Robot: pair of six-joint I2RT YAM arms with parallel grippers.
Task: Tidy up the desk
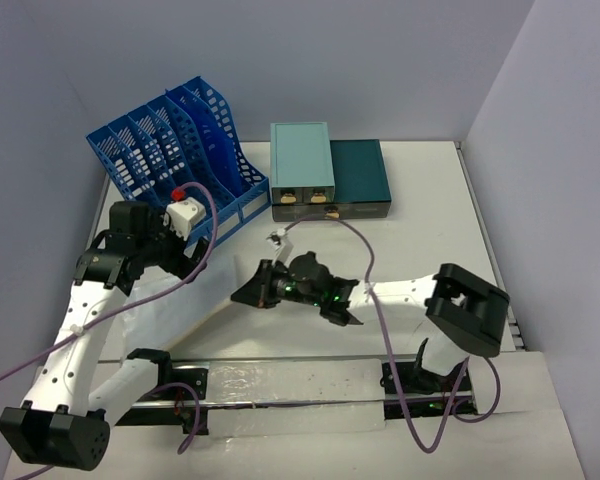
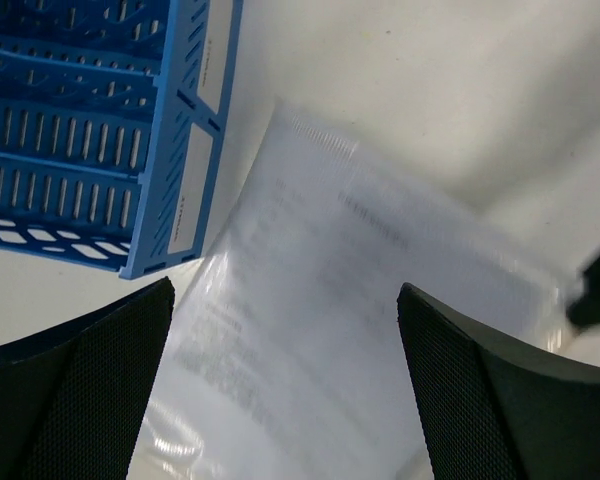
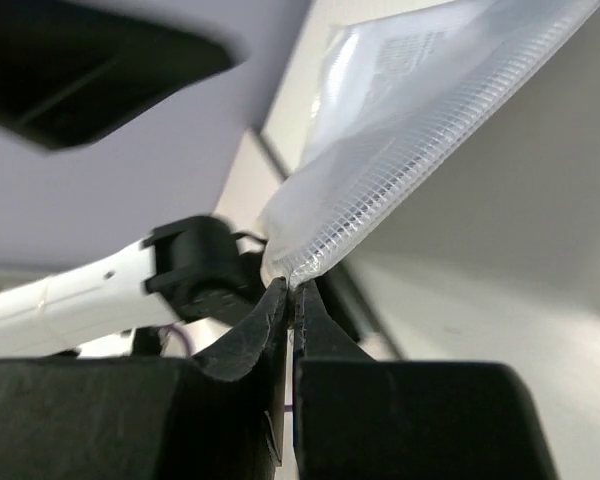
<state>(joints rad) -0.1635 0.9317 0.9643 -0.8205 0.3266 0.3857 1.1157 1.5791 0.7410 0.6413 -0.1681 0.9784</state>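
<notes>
A translucent mesh-patterned plastic pouch (image 3: 410, 120) with a printed sheet inside is pinched at one corner by my right gripper (image 3: 295, 290), whose jaws are shut on its edge. In the top view the pouch (image 1: 180, 315) slopes from that gripper (image 1: 248, 293) down toward the left over the white desk (image 1: 430, 220). My left gripper (image 2: 285, 340) hangs open just above the pouch (image 2: 330, 300), a finger on each side and nothing between them. From above, the left gripper (image 1: 185, 262) sits in front of the blue file rack.
The blue slotted file rack (image 1: 175, 150) stands at the back left, its corner close to the left gripper (image 2: 90, 130). A light teal drawer box (image 1: 302, 170) and a dark teal one (image 1: 360, 175) stand at the back centre. Purple cables trail over the desk.
</notes>
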